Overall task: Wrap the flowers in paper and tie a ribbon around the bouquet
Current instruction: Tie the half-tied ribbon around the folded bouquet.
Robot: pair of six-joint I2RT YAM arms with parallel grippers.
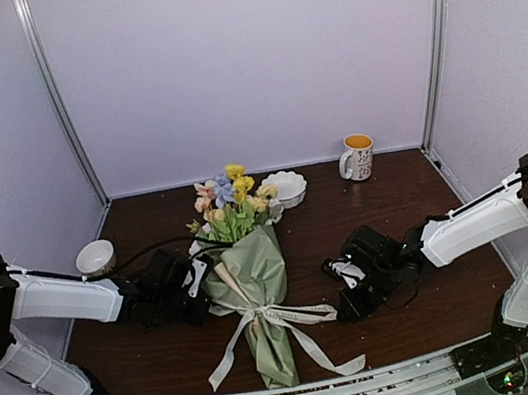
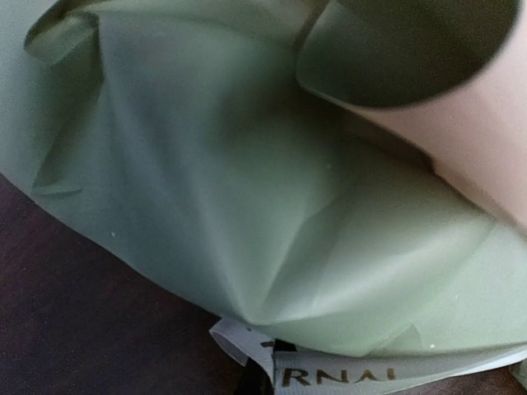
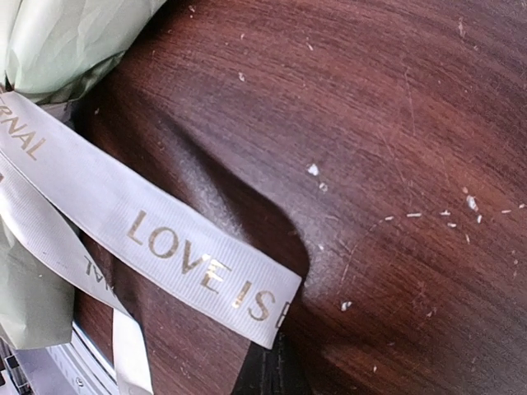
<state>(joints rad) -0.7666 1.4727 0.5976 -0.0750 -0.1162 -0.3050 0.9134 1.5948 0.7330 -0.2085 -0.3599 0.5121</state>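
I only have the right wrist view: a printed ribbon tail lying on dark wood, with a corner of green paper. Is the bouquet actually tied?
Observer: Yes. From above, the ribbon is knotted in a bow around the paper cone.
Operator: Are there flowers inside it?
Observer: Pastel flowers stick out of the cone's far end, near a white dish.
Operator: Where is the other arm?
Observer: The left end effector sits right beside the cone's left side, and its own camera is filled with green paper.
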